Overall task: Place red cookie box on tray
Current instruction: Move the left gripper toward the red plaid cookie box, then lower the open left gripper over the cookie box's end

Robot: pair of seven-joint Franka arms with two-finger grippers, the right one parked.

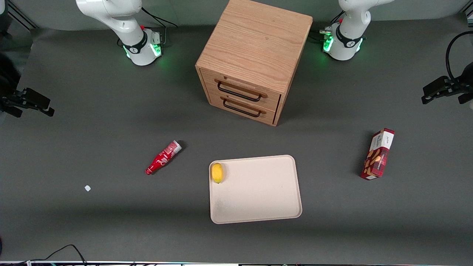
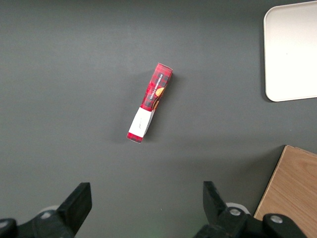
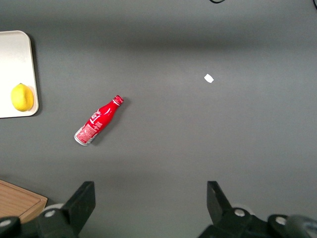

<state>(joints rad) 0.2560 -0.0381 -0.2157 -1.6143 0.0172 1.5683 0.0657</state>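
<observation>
The red cookie box (image 1: 377, 154) is a slim dark-red plaid carton with a white end panel. It rests on the grey table toward the working arm's end, well apart from the tray (image 1: 258, 195). The tray is a large flat beige rectangle near the table's middle. In the left wrist view the cookie box (image 2: 150, 101) lies far below my gripper (image 2: 147, 203). The gripper hangs high over the table, open, with nothing between its fingers. A corner of the tray (image 2: 292, 54) shows in that view too. The front view shows the gripper.
A lemon (image 1: 217, 172) sits in one corner of the tray. A red soda bottle (image 1: 163, 157) lies on the table toward the parked arm's end, with a small white scrap (image 1: 87, 188) nearer the front camera. A wooden two-drawer cabinet (image 1: 255, 55) stands farther from the front camera than the tray.
</observation>
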